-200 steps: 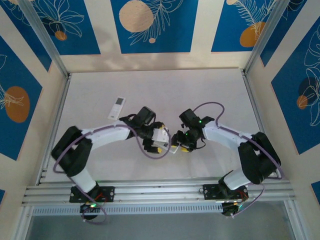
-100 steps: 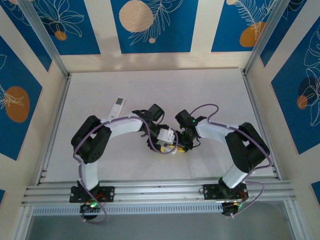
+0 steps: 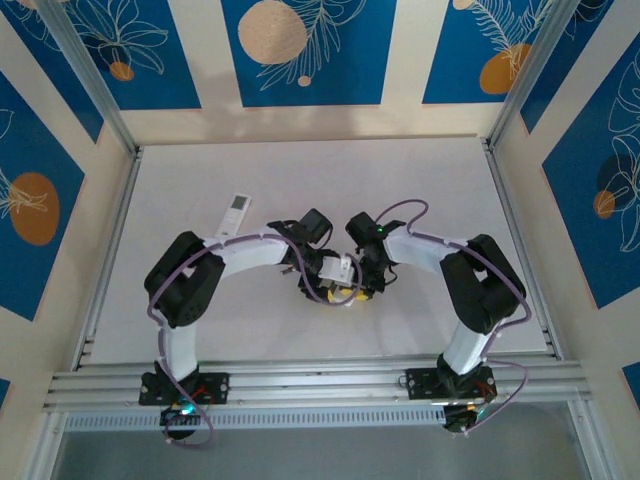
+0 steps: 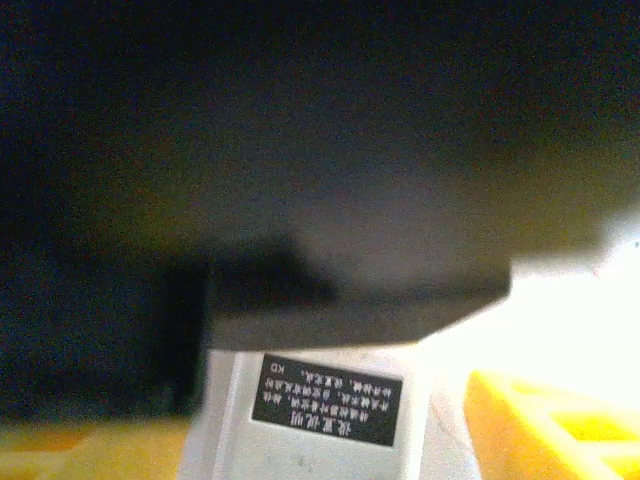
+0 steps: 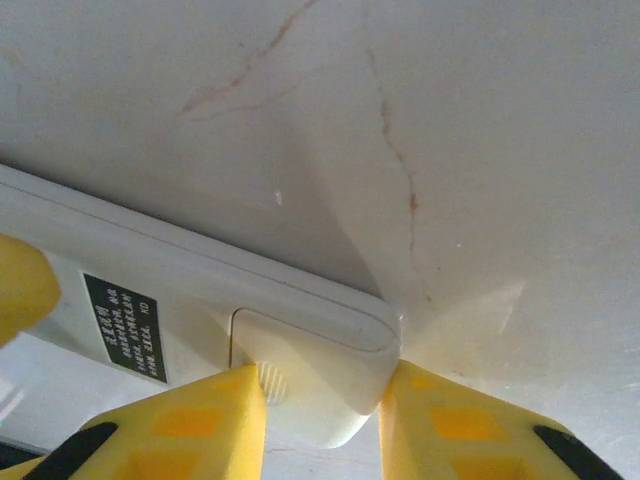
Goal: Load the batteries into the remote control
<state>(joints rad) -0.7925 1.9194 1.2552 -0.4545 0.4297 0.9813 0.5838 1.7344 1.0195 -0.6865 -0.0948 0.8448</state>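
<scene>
A white remote control (image 3: 341, 270) lies between my two grippers at the table's middle, back side up. In the left wrist view its black label (image 4: 325, 400) faces the camera, and my left gripper (image 4: 325, 445) has a yellow finger just off each long side. My right gripper (image 5: 320, 425) is shut on the remote's (image 5: 300, 330) rounded end. One of its fingers sits at the ridged tab of the battery cover (image 5: 315, 365), the other at the corner. From above, the left gripper (image 3: 333, 284) and right gripper (image 3: 362, 284) almost touch. The batteries are out of view.
A second white remote (image 3: 236, 214) lies on the table at the back left, near the left arm's elbow. The white table (image 3: 440, 190) has raised side walls and a metal rail along the near edge.
Both arms have drawn in toward each other at the centre. The right fingers have closed onto the remote's end, and the left fingers have narrowed around its sides.
</scene>
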